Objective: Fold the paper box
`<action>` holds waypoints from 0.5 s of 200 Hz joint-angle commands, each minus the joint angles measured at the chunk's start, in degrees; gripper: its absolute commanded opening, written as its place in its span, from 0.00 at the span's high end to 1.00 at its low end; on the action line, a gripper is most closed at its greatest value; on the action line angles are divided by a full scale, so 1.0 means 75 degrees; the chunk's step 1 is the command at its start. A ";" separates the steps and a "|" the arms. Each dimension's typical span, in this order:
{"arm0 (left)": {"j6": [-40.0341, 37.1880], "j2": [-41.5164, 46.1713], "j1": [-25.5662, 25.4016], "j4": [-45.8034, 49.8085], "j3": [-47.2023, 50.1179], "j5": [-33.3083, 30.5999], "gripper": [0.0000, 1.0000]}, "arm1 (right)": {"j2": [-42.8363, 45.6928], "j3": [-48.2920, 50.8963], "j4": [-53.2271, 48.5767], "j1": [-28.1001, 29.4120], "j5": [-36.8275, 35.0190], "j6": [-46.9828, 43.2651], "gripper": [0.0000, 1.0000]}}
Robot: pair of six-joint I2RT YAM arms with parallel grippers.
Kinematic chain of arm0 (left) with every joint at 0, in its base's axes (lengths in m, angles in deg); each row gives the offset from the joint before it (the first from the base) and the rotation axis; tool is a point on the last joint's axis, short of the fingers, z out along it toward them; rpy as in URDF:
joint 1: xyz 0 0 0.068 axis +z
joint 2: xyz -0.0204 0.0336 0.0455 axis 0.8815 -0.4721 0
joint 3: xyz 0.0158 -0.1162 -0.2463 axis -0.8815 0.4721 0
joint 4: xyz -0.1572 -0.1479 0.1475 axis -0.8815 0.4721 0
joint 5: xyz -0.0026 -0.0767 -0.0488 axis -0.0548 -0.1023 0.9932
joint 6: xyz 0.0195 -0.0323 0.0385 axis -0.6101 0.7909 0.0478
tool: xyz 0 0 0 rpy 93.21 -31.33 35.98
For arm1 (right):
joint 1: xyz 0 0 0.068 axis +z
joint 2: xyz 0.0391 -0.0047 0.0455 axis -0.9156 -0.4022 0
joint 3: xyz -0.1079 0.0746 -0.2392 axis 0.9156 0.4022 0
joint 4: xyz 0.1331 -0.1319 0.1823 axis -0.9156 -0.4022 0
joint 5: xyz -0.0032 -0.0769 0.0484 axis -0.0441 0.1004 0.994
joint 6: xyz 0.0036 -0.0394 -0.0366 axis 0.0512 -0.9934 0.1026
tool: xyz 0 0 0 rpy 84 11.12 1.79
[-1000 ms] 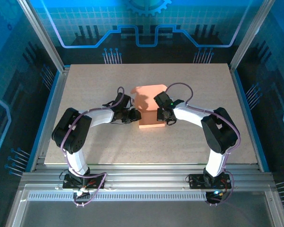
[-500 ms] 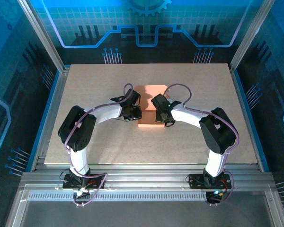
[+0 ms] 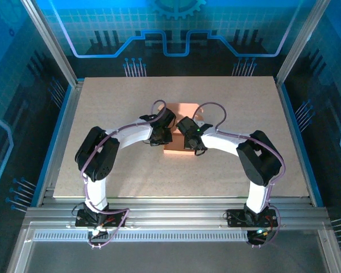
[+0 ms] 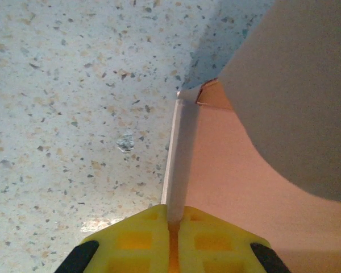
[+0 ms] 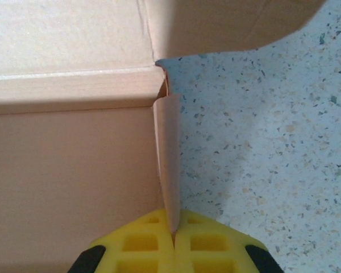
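Salmon paper box (image 3: pixel 187 111): L end effector (image 4: pixel 173 220), R end effector (image 5: pixel 173 224) pinch flaps (image 5: pixel 167 153), elbows out.

Centre of counter (image 3: pixel 102 102) taken up by the paper box (image 3: pixel 186 111). Left claw (image 4: pixel 174 227) is pinched on the box's left wall and right claw (image 5: pixel 174 230) on its right wall. The two arms (image 3: pixel 122 138) arch in from the near corners and leave the near-centre approach open. A flap (image 5: pixel 227 23) overhangs the counter just past the right claw. Open counter: far strip, whole left side, whole right side, near strip between the bases. Metal posts (image 3: pixel 48 40) and blue panels (image 3: pixel 11 85) bound the left, right and far edges.
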 commanded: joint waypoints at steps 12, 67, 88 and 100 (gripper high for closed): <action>0.0143 -0.0264 -0.0186 0.0659 -0.0096 -0.0560 0.96 | -0.0087 -0.0251 0.0381 0.0299 0.0163 0.0273 1.00; 0.0437 -0.0194 -0.0163 -0.0119 0.0281 0.0219 0.80 | -0.0120 -0.0251 0.0495 0.0349 0.0221 0.0322 1.00; 0.0494 -0.0170 -0.0167 -0.0304 0.0397 0.0350 0.81 | -0.0118 -0.0239 0.0465 0.0337 0.0209 0.0343 1.00; 0.0470 -0.0187 -0.0164 -0.0346 0.0414 0.0366 0.82 | -0.0129 -0.0261 0.0463 0.0331 0.0214 0.0321 1.00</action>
